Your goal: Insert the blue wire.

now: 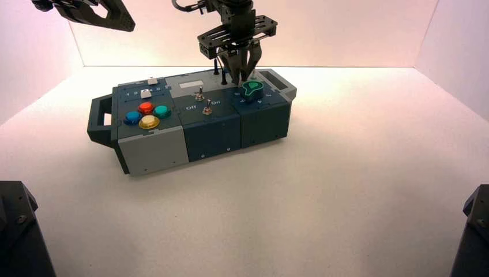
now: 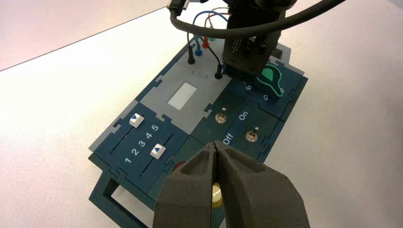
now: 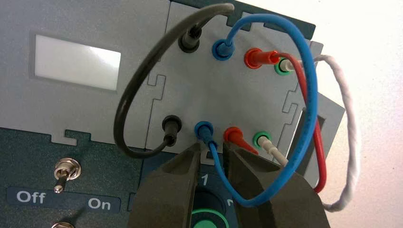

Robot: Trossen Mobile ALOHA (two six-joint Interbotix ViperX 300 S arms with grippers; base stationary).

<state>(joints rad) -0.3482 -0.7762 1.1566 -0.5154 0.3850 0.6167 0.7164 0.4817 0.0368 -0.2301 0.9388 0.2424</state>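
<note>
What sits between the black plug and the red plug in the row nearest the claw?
The blue wire's plug, seated in its socket between them, shows in the right wrist view; the right claw straddles its lead.

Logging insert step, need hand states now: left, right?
Left hand: shut, empty, raised beside the box.
Right hand: open around the thin blue wire at its plug.

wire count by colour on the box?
black wire: 1
blue wire: 1
red wire: 1
white wire: 1
Total: 4. Right gripper has its jaws around the blue wire near its plug.
</note>
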